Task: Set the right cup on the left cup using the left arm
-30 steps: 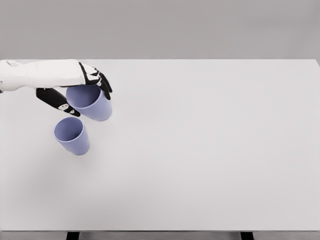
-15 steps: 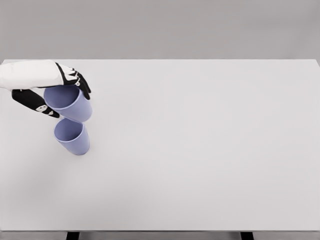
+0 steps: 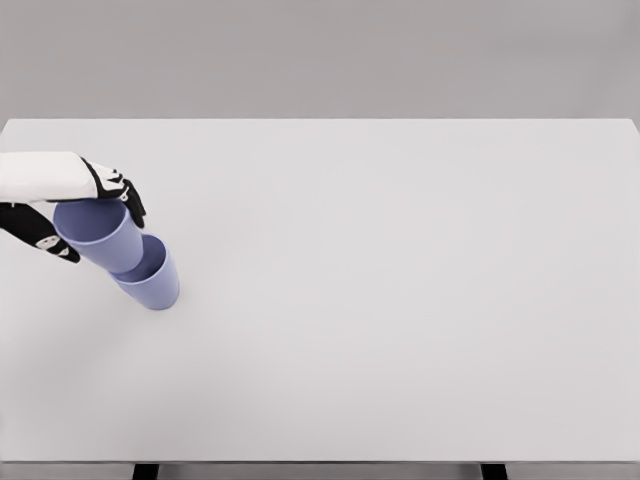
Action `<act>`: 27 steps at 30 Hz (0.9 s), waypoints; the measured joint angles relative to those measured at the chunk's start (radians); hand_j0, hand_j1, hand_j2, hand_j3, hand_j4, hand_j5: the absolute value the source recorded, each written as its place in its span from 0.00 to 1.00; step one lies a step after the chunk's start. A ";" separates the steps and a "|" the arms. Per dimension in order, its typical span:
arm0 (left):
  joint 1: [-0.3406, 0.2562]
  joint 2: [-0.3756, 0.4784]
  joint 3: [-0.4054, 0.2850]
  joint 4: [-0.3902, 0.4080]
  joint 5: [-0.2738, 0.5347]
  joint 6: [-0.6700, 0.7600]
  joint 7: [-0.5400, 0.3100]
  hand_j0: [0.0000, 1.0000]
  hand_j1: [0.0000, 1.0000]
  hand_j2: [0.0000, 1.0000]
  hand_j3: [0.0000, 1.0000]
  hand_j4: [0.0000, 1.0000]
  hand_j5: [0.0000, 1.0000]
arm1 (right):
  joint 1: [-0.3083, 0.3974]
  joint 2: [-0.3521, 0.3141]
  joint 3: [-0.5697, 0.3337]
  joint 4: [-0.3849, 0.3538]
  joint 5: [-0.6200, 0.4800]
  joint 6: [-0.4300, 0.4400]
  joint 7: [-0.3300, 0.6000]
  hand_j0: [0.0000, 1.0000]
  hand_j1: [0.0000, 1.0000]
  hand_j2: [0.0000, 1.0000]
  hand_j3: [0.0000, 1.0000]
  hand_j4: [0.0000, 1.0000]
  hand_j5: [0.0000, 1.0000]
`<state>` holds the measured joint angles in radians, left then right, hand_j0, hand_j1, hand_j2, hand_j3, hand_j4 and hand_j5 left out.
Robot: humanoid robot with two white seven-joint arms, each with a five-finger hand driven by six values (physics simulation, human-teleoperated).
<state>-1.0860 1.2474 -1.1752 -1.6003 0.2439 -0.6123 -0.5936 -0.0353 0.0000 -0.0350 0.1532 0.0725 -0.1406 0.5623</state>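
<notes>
Two lavender cups show at the left of the white table (image 3: 400, 300). One cup (image 3: 155, 280) stands upright on the table. The other cup (image 3: 100, 235) is tilted, its base dipping into the mouth of the standing cup. My left hand (image 3: 85, 205) comes in from the left edge and is shut on the tilted cup's rim, black fingers over the top and thumb below. The right arm is out of view.
The table's far edge (image 3: 320, 120) runs across the upper frame, with a grey wall behind it. Dark table legs (image 3: 146, 471) show at the bottom edge.
The left hand has carried the held cup left and down. It went from up and right of the standing cup to its mouth, where the base now enters.
</notes>
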 measured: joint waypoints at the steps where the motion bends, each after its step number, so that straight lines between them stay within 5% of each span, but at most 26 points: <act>1: 0.000 -0.011 0.000 0.017 0.003 0.001 -0.004 0.53 0.53 0.53 0.53 0.53 0.53 | 0.000 0.000 0.000 0.000 0.000 0.000 0.000 1.00 1.00 1.00 1.00 1.00 1.00; 14: 0.003 -0.085 -0.001 0.089 0.003 -0.001 -0.014 0.54 0.54 0.54 0.54 0.54 0.54 | 0.000 0.000 0.000 0.000 0.000 0.000 0.000 1.00 1.00 1.00 1.00 1.00 1.00; 17: 0.003 -0.071 -0.002 0.070 0.013 -0.001 -0.011 0.64 0.64 0.64 0.64 0.64 0.64 | 0.000 0.000 0.000 0.000 0.000 0.000 0.000 1.00 1.00 1.00 1.00 1.00 1.00; 20: 0.006 -0.042 -0.002 0.036 0.030 -0.001 -0.006 0.98 0.98 0.98 0.98 0.98 0.98 | 0.000 0.000 0.000 0.000 0.000 0.000 0.000 1.00 1.00 1.00 1.00 1.00 1.00; 27: 0.005 -0.025 -0.002 0.011 0.043 -0.001 -0.002 1.00 1.00 1.00 1.00 1.00 1.00 | 0.000 0.000 0.000 0.000 0.000 0.000 0.000 1.00 1.00 1.00 1.00 1.00 1.00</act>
<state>-1.0814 1.2222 -1.1768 -1.5891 0.2869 -0.6135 -0.5959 -0.0353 0.0000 -0.0350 0.1532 0.0725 -0.1406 0.5623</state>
